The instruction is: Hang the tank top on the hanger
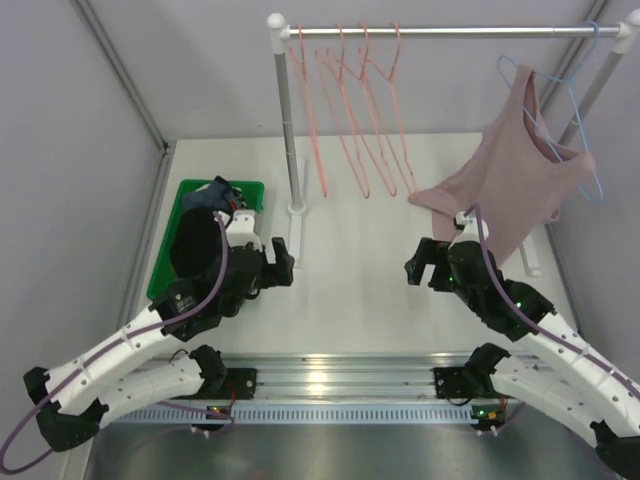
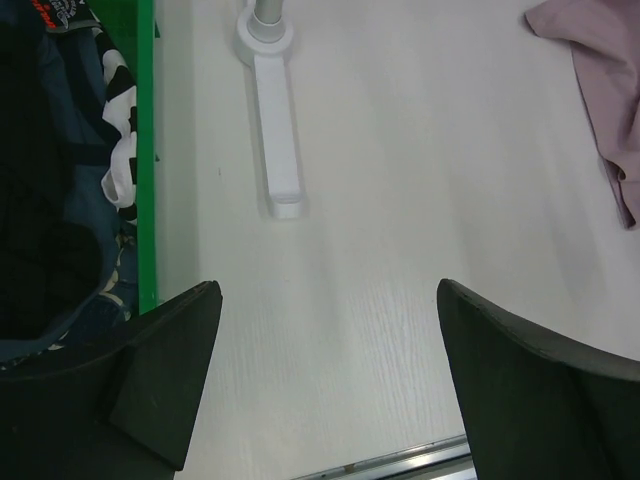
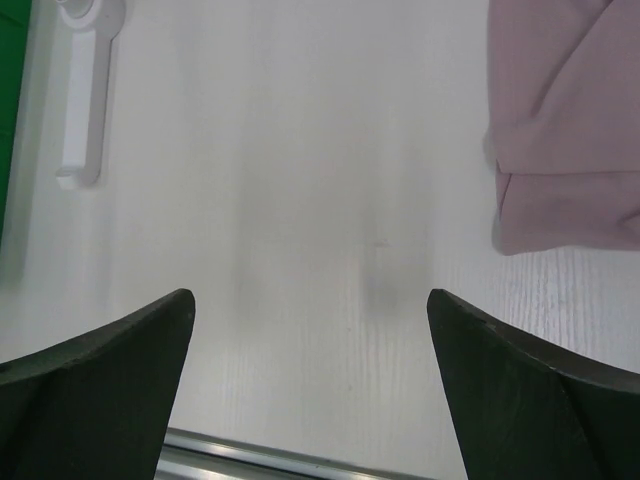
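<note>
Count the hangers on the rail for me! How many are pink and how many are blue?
Pink hangers: 4
Blue hanger: 1
Total: 5 hangers

Tabletop (image 1: 350, 300) lies open between green bin (image 1: 162, 262) and pink top (image 1: 510, 190); rack post (image 1: 287, 130) and 4 hangers (image 1: 355, 110) block the far side.
</note>
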Action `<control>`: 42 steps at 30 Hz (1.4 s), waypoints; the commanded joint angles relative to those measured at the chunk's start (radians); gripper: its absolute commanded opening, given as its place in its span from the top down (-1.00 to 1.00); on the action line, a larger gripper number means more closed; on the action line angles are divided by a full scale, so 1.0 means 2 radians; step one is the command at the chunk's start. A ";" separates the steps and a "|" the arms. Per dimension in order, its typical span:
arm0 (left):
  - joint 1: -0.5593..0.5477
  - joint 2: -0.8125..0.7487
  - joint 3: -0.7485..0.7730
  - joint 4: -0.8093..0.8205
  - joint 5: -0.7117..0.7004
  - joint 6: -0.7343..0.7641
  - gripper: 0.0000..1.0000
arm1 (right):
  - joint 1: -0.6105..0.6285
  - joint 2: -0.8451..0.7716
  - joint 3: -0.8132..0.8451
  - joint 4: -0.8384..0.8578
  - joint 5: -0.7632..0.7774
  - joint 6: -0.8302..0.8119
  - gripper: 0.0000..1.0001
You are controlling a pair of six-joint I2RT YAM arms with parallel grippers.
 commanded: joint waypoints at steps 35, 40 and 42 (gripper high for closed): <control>0.404 0.340 0.124 0.060 0.055 0.008 -0.34 | 0.007 -0.007 0.013 0.002 -0.094 -0.072 -1.00; 0.404 0.326 0.110 0.061 0.055 0.030 0.13 | 0.007 -0.008 0.011 0.005 -0.094 -0.072 -1.00; 0.405 0.317 0.109 0.058 0.061 0.039 0.42 | 0.007 -0.005 0.012 0.008 -0.098 -0.071 -0.99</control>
